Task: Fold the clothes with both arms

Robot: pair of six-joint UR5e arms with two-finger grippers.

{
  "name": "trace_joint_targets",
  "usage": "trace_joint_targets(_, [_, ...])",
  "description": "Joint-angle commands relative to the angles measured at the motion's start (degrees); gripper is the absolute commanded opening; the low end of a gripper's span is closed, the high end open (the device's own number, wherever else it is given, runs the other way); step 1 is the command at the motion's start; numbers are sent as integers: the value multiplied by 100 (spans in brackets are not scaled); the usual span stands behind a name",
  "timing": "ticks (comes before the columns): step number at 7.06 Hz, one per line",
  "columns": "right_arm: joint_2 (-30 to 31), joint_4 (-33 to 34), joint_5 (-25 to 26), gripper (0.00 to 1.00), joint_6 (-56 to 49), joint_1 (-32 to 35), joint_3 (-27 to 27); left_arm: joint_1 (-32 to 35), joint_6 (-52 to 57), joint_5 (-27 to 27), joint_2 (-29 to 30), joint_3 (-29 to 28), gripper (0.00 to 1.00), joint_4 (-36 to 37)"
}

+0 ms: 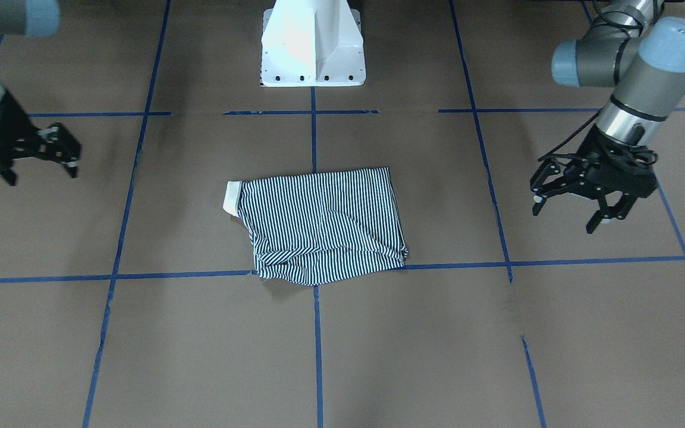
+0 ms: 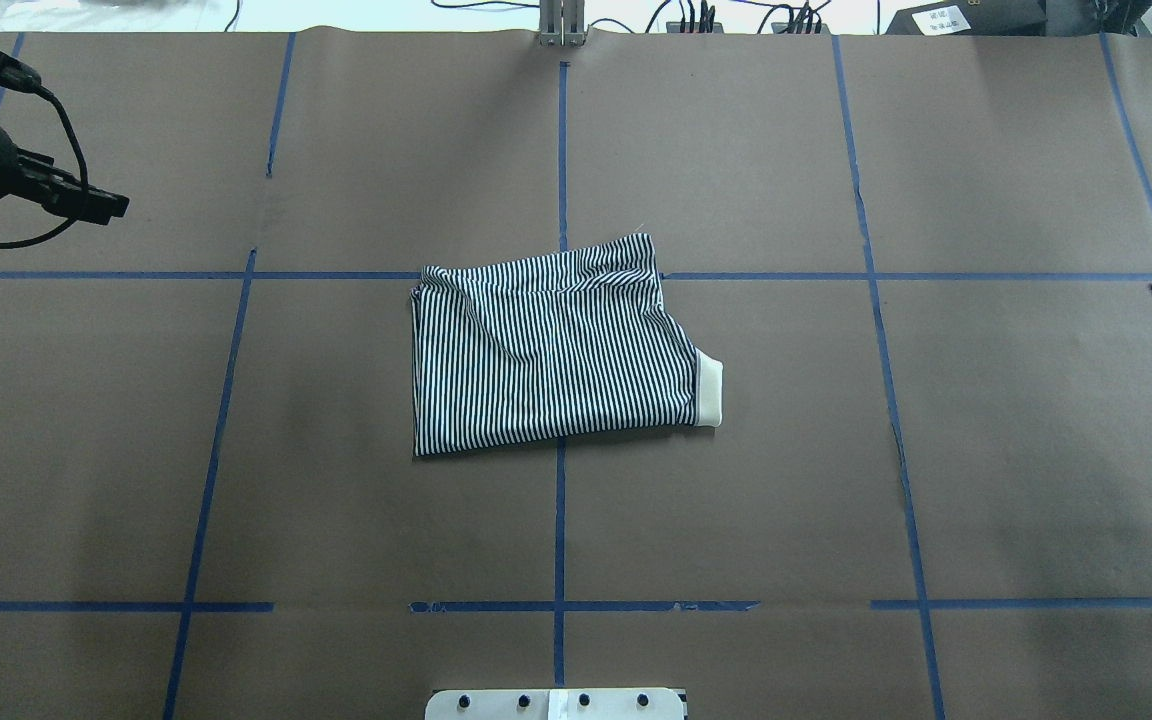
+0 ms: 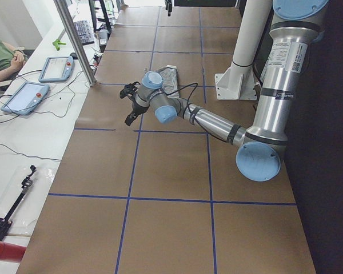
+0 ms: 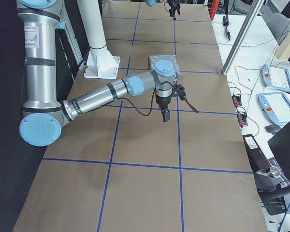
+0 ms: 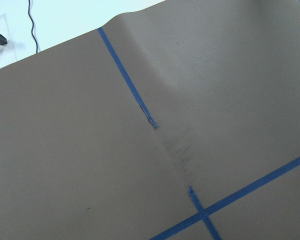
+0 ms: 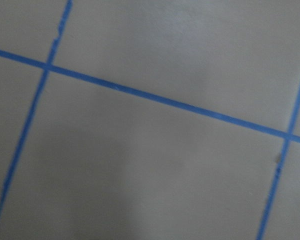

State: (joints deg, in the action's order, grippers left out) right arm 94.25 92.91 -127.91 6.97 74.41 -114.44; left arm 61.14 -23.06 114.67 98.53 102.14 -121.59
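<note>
The striped polo shirt (image 1: 324, 223) lies folded into a rough rectangle at the middle of the table, flat and untouched. It also shows in the overhead view (image 2: 551, 345). Its cream collar (image 1: 231, 197) sticks out at one end, on the right in the overhead view (image 2: 709, 388). My left gripper (image 1: 563, 217) hangs open and empty above the table, well off to the shirt's side, and shows at the overhead view's left edge (image 2: 86, 200). My right gripper (image 1: 42, 173) is open and empty, far off on the other side. Both wrist views show brown paper and blue tape, and the left one also a bit of the white bench with a cable and a black object.
The table is covered in brown paper (image 2: 836, 480) with a grid of blue tape lines (image 2: 560, 520). The white pedestal (image 1: 313, 41) stands at the robot's side. Tablets (image 3: 26, 97) and cables lie on the white bench past the table's far edge.
</note>
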Motion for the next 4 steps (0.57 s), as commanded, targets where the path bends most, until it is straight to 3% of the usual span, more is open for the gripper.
trace_joint_targets(1, [898,-27,-138,100,-1178,906,333,65,144,55,-44,16,100,30])
trace_joint_targets(2, [1015,-36,-129,100,-1224,1352,787,100,127,264,-53,-27,100,21])
trace_joint_targets(3, [1034,-36,-190,100,-1215,1426,878,396,92,327,-79,-185,100,47])
trace_joint_targets(4, [1052,-36,-199,100,-1198,1427,897,903,144,824,-210,-586,100,178])
